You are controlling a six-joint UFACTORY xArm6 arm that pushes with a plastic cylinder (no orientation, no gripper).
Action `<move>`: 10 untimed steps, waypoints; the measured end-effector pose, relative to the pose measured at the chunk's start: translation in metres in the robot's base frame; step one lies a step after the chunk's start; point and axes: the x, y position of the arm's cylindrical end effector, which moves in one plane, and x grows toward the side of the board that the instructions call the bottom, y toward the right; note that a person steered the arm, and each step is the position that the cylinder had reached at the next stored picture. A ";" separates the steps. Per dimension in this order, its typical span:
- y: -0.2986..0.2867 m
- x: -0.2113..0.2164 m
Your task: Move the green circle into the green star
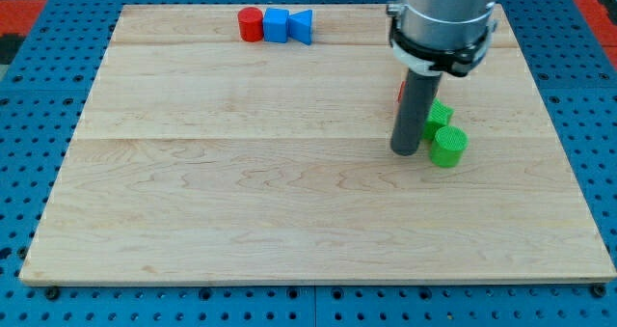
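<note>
The green circle [448,146] is a short green cylinder on the wooden board at the view's right. The green star [439,116] lies just above it and touches it; the rod hides part of the star. My tip [405,150] rests on the board just left of the green circle, close to it or touching it. A red block [401,93] shows as a sliver behind the rod, above the star; its shape cannot be made out.
At the view's top, left of centre, a red cylinder [251,24], a blue cube [276,24] and a blue wedge-shaped block [302,25] stand in a row. The wooden board [241,192] lies on a blue perforated table.
</note>
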 end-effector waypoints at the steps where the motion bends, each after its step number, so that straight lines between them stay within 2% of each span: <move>1: -0.009 0.042; 2: 0.064 0.059; 3: 0.091 0.049; 4: 0.093 0.026; 6: 0.068 0.023; 7: 0.044 0.043; 8: -0.061 -0.016; 9: -0.109 -0.086; 10: -0.189 -0.138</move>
